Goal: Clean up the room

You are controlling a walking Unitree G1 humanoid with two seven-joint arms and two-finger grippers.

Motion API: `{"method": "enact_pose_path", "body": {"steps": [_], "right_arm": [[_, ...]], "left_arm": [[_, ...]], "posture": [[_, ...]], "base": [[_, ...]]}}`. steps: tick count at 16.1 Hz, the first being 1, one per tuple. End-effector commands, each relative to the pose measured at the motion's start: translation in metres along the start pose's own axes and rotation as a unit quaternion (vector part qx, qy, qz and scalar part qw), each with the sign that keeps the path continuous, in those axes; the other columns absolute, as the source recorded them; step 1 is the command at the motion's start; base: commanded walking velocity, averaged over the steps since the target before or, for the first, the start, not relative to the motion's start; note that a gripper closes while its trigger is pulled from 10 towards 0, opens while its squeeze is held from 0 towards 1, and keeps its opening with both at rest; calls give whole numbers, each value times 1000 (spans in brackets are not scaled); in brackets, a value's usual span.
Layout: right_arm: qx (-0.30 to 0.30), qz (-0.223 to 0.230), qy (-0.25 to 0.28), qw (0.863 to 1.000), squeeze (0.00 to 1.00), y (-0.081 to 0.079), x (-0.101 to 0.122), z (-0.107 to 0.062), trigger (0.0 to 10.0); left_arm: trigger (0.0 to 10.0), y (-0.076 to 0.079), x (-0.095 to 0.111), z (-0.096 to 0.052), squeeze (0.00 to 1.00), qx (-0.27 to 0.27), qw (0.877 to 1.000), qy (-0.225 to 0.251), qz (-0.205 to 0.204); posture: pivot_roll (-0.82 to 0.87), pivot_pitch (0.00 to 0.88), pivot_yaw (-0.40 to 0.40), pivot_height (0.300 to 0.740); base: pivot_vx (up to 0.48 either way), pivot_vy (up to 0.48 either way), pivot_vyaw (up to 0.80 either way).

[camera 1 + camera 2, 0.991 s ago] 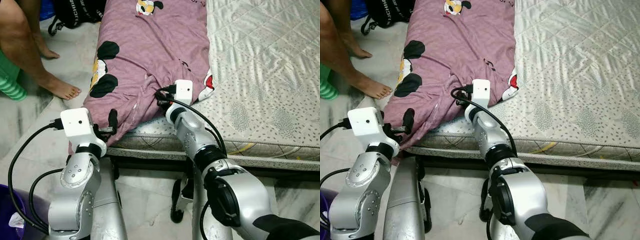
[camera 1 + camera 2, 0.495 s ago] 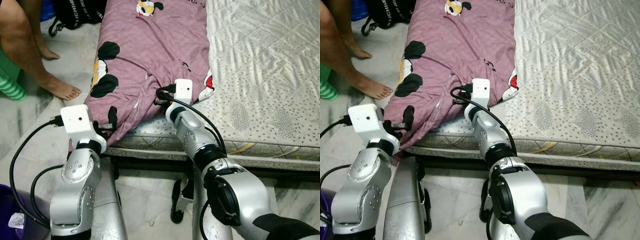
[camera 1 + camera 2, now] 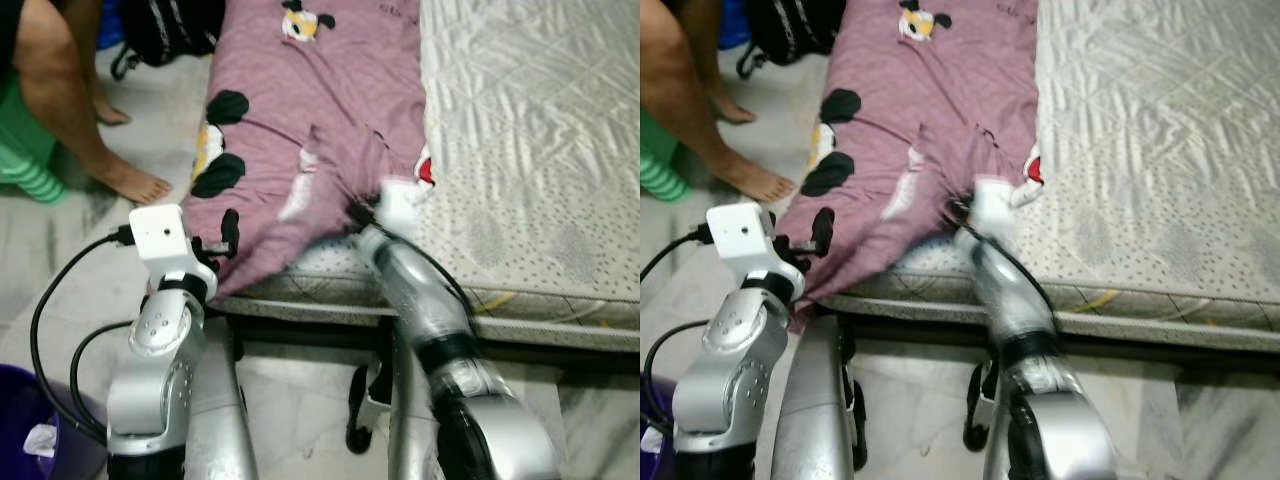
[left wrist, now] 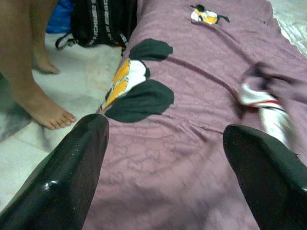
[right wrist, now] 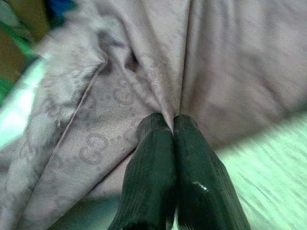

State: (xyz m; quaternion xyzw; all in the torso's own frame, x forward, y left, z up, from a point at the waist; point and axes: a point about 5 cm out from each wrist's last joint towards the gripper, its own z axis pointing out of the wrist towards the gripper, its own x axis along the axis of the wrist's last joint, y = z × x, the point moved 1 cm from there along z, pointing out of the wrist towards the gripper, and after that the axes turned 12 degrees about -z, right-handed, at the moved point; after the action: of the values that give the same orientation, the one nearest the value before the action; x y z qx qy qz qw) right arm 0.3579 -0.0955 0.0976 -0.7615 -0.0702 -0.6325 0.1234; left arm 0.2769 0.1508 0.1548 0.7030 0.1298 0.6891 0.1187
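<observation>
Marble floor (image 3: 60, 270) runs along the left of a bed whose quilted mattress (image 3: 540, 150) fills the right of the head views. Over the mattress's left part lies a mauve blanket (image 3: 310, 110) printed with black, yellow and white cartoon patches, its near corner hanging over the bed's edge.

Right gripper (image 5: 172, 125) is at the blanket's near fold, close to the mattress edge; its 2 black fingers are pressed together with a ridge of the fabric pinched between their tips. That arm (image 3: 420, 300) is blurred in the head views.

Left gripper (image 4: 165, 139) hovers over the blanket's hanging corner with its 2 fingers (image 4: 76, 167) spread wide, nothing between them; the cloth lies beneath and beyond them.

On a green stool to the left sits a person, bare legs and feet (image 3: 130, 183) near the bed's side. A black backpack (image 3: 180, 25) sits on the floor at the blanket's far end, against something blue. A purple bin (image 3: 25, 430) shows at the lower left, beside the left arm.
</observation>
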Motion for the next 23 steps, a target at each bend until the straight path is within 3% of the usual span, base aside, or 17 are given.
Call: {"method": "enact_pose_path", "body": {"steps": [1, 3, 5, 7, 9, 10, 11, 12, 14, 18, 20, 21, 23], "right_arm": [[-14, -12, 4, 1000, 0, 16, 0, -19, 0], [-31, -23, -21, 999, 0, 32, -15, -49, 0], [-38, -26, -39, 998, 0, 35, -23, -65, 0], [-37, -28, -72, 996, 0, 36, -26, -95, 0], [-36, -37, -97, 994, 0, 36, -30, -109, 0], [-38, -43, -111, 992, 0, 37, -33, -115, 3333], [-42, -59, -150, 986, 0, 39, -43, -129, 10000], [-50, -83, -193, 976, 1000, 43, -53, -143, 10000], [-62, -103, -240, 963, 1000, 51, -62, -157, 10000], [-125, -155, -255, 946, 1000, 73, -58, -156, 10000], [-182, -189, -228, 938, 1000, 89, -41, -154, 10000], [-209, -197, -178, 941, 1000, 97, -22, -143, 10000], [-219, -190, -92, 953, 1000, 97, 10, -121, 10000]], "left_arm": [[10000, 0, -5, 2, 0, -5, 1000, -9, -1], [10000, 2, -8, 5, 0, -11, 1000, -14, 0], [10000, 2, -10, 6, 0, -15, 1000, -18, 2], [10000, 0, -11, 9, 0, -20, 1000, -22, 5], [10000, -1, -13, 10, 0, -22, 999, -26, 9], [10000, -1, -14, 10, 0, -23, 999, -29, 10], [10000, 0, -16, 11, 0, -26, 999, -35, 13], [10000, 2, -19, 12, 0, -29, 998, -43, 17], [10000, 2, -21, 13, 0, -32, 998, -49, 18], [10000, 2, -23, 15, 0, -33, 998, -52, 21], [10000, 0, -21, 16, 0, -30, 998, -47, 22], [10000, 0, -20, 17, 0, -29, 998, -43, 21], [10000, 3, -17, 19, 0, -31, 999, -30, 17]], "posture": [[103, 146, -11, 550], [91, 138, -8, 550], [83, 129, -2, 550], [74, 119, 2, 550], [64, 113, 4, 550], [62, 111, 4, 550], [58, 106, 4, 550], [54, 104, 4, 550], [46, 103, 4, 550], [45, 96, 2, 550], [41, 94, 2, 550], [41, 91, 1, 550], [42, 87, 0, 550]], "base": [[0, 0, 0], [0, 0, 0], [0, 0, 0], [0, 0, 0], [0, 0, 0], [0, 0, 0], [0, 0, 0], [0, 0, 0], [0, 0, 0], [0, 0, 0], [0, 0, 0], [0, 0, 0], [0, 0, 0]]}}
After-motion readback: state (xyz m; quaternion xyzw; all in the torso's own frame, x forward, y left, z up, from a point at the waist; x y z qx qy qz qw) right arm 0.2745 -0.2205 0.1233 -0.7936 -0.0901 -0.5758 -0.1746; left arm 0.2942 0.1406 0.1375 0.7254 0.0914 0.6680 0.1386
